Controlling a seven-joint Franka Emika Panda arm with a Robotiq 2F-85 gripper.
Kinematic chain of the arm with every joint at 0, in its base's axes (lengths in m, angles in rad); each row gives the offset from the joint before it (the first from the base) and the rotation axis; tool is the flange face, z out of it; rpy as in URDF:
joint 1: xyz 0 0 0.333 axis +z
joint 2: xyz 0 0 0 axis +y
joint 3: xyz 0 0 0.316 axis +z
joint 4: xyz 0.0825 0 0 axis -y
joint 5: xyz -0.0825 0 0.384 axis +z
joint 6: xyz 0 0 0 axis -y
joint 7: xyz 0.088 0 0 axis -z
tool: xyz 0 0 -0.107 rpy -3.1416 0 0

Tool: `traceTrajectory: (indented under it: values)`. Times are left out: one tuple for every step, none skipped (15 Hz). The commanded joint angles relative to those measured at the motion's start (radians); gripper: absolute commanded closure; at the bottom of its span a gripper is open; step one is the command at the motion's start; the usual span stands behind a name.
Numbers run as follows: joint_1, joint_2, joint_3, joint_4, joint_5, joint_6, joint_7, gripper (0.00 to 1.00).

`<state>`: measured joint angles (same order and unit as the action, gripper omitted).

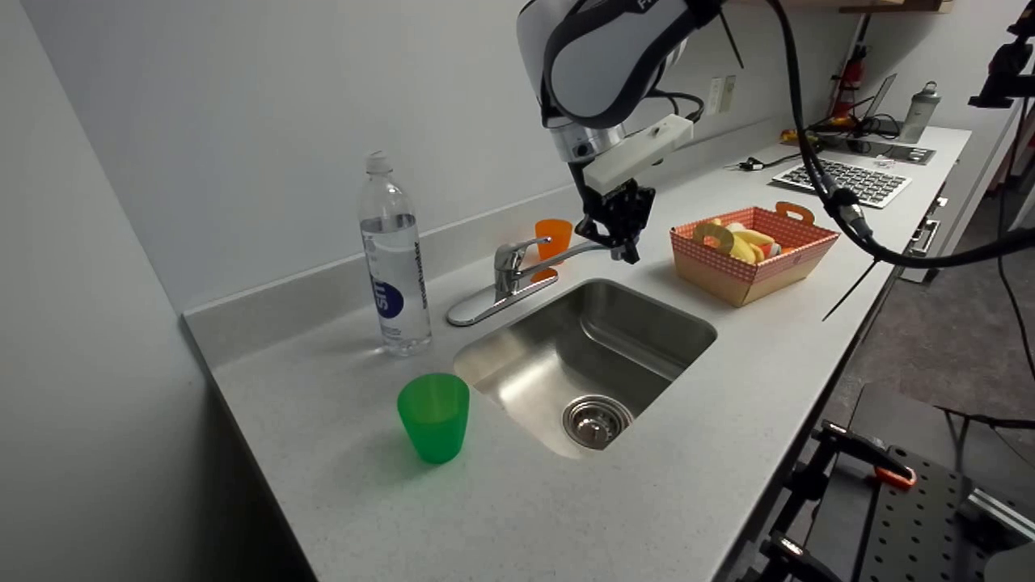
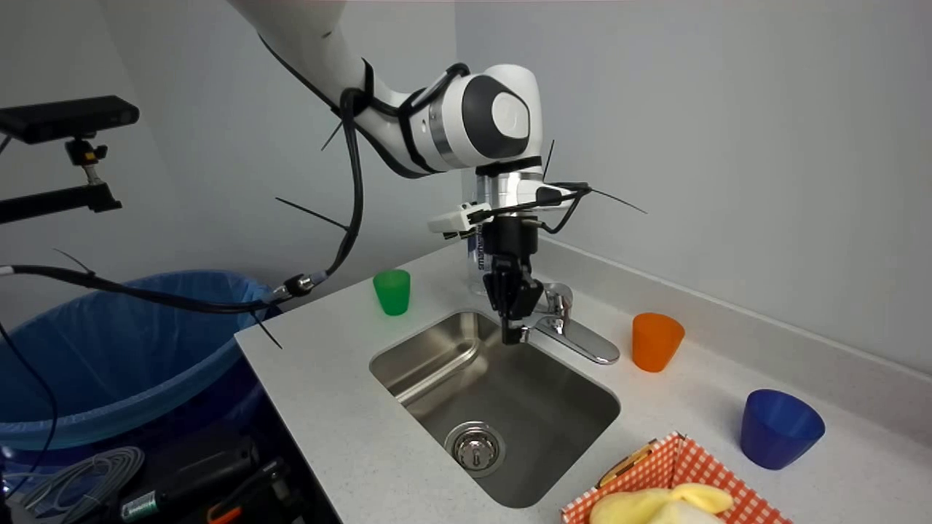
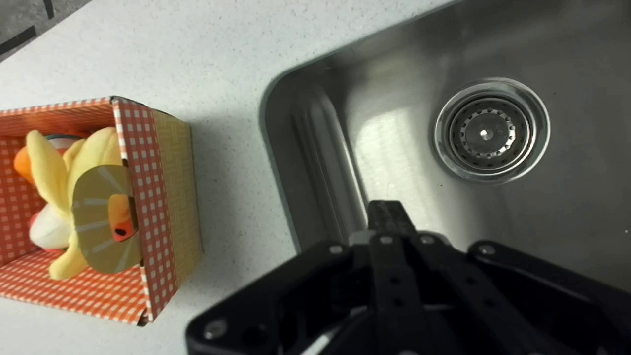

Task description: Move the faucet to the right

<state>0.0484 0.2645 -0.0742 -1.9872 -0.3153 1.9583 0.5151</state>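
The chrome faucet [image 1: 508, 271] stands on its base plate at the back of the sink. Its spout reaches toward the right in this exterior view, and its short lever points right too, nearly level. In an exterior view the faucet [image 2: 559, 302] is partly hidden behind my gripper. My gripper [image 1: 629, 250] is at the spout's free end, close beside it; whether they touch is hard to tell. In an exterior view my gripper [image 2: 512, 333] points down over the sink's back edge. In the wrist view the fingertips [image 3: 392, 217] are together with nothing visible between them, and the spout is mostly hidden below.
A steel sink [image 1: 711, 327] is sunk into the counter. A clear water bottle [image 1: 396, 275] and green cup [image 1: 434, 418] stand left of it. An orange cup [image 2: 655, 340] is by the faucet, a blue cup [image 2: 780, 429] further along. A red checked basket [image 3: 157, 207] holds soft toys.
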Motion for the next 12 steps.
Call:
traceTrajectory:
  values:
    - [0.000,0.013,-0.025,0.031,-0.050,-0.016,0.024,1.00]
    - [-0.002,0.013,-0.029,0.033,-0.051,-0.017,0.025,1.00]
    - [-0.004,0.014,-0.033,0.034,-0.052,-0.019,0.027,1.00]
    - [-0.005,0.014,-0.037,0.034,-0.054,-0.021,0.028,1.00]
    - [-0.006,0.013,-0.042,0.034,-0.062,-0.021,0.029,1.00]
    - [-0.009,0.013,-0.048,0.034,-0.073,-0.022,0.031,1.00]
    - [-0.010,0.013,-0.054,0.036,-0.082,-0.021,0.033,1.00]
    - [-0.013,0.013,-0.060,0.036,-0.090,-0.023,0.037,1.00]
    - [-0.016,0.011,-0.064,0.038,-0.091,-0.023,0.039,1.00]
    - [-0.017,0.007,-0.066,0.039,-0.091,-0.020,0.039,1.00]
    - [-0.018,0.003,-0.066,0.042,-0.087,-0.018,0.038,1.00]
    - [-0.018,-0.007,-0.062,0.046,-0.070,-0.009,0.031,1.00]
